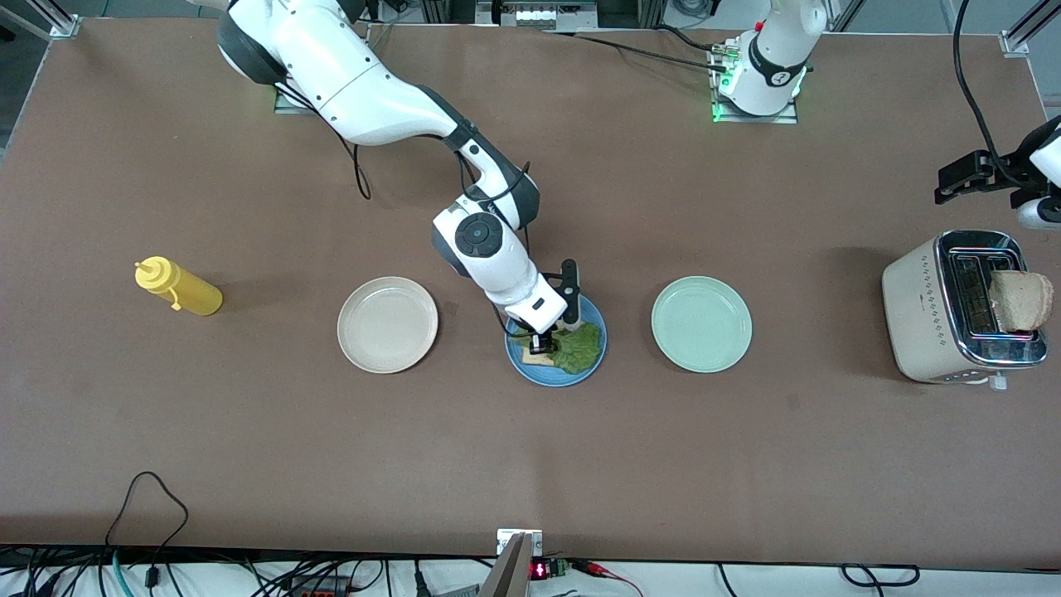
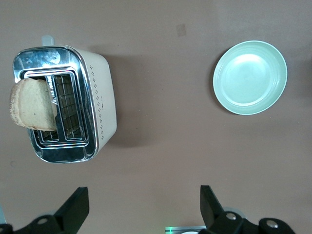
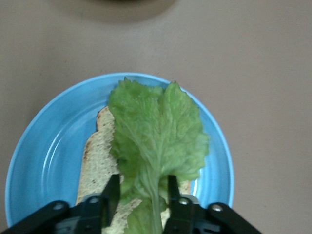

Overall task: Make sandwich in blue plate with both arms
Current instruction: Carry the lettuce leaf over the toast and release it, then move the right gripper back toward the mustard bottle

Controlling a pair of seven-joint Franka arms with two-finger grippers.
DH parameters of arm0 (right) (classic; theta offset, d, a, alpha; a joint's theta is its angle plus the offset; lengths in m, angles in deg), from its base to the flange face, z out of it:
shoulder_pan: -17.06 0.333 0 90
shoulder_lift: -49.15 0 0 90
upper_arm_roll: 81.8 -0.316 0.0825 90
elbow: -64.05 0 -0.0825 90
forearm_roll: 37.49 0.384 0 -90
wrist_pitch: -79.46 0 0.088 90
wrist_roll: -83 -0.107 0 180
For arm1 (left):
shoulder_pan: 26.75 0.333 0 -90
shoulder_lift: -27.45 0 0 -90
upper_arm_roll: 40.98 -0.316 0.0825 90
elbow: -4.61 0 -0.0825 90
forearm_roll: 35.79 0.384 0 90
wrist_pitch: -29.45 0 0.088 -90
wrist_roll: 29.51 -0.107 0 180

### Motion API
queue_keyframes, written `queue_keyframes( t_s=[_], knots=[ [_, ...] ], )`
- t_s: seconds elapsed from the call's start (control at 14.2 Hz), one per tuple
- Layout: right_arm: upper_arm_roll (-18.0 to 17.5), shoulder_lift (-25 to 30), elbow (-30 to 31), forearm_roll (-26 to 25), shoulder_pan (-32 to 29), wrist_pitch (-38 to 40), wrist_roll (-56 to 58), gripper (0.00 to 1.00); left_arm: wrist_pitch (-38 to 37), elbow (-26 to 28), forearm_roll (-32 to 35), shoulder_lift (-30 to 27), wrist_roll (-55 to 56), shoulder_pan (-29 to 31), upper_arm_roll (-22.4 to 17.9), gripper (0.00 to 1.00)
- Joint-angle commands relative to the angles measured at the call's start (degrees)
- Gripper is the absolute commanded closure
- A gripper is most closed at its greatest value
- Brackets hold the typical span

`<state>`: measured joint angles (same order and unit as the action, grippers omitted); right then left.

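Already the lettuce leaf (image 3: 156, 141) lay on one bread slice (image 3: 97, 170) in the blue plate (image 1: 530, 366), its stem between the right gripper's (image 3: 143, 192) parted, releasing jaws. Nearest the second slice (image 1: 1021, 300), upright in the toaster (image 1: 928, 307), the left gripper (image 2: 141, 204) waited open above the bench (image 1: 249, 456).

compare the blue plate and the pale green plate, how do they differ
The blue plate is sky blue; the pale green plate is a pale mint. The blue plate holds a bread slice with a lettuce leaf on top; the pale green plate holds nothing. The right end effector is down at the blue plate, astride the leaf's stem; no end effector is at the pale green one. Both are round with raised rims and similar in size.
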<state>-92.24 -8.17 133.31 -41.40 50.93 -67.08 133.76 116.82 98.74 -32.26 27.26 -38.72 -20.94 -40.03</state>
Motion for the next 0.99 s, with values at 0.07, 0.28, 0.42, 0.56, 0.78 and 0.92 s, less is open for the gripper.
queue_keyframes(
  t_s=[0.07,0.28,0.42,0.56,0.78,0.92],
  knots=[
    [0.25,2.56,-0.79,-0.14,-0.21,2.22,-2.33,0.0,-0.53,-0.09,-0.02,-0.25,0.6,-0.01,0.2,0.0],
    [0.33,7.02,-0.52,-0.14,-1.0,9.47,-7.32,0.0,-0.53,-0.09,-0.02,-0.17,0.6,-0.09,0.2,0.0],
    [1.21,12.73,-0.52,-0.57,-1.7,19.06,-14.61,0.0,-0.53,-0.09,-0.02,-0.17,0.95,-0.09,0.2,0.0],
    [4.01,17.31,-0.44,-0.84,-1.88,24.79,-18.75,0.0,-0.53,-0.09,-0.02,-0.17,0.86,-0.09,0.2,0.0],
    [9.11,21.63,-0.43,-0.75,-2.32,28.76,-21.32,0.0,-0.53,-0.09,-0.02,-0.17,1.03,-0.18,0.29,0.0],
    [12.71,23.39,-0.43,-0.14,-3.45,32.0,-21.14,0.0,-0.62,-0.09,-0.02,-0.17,0.95,-0.18,0.29,0.0]
  ],
)
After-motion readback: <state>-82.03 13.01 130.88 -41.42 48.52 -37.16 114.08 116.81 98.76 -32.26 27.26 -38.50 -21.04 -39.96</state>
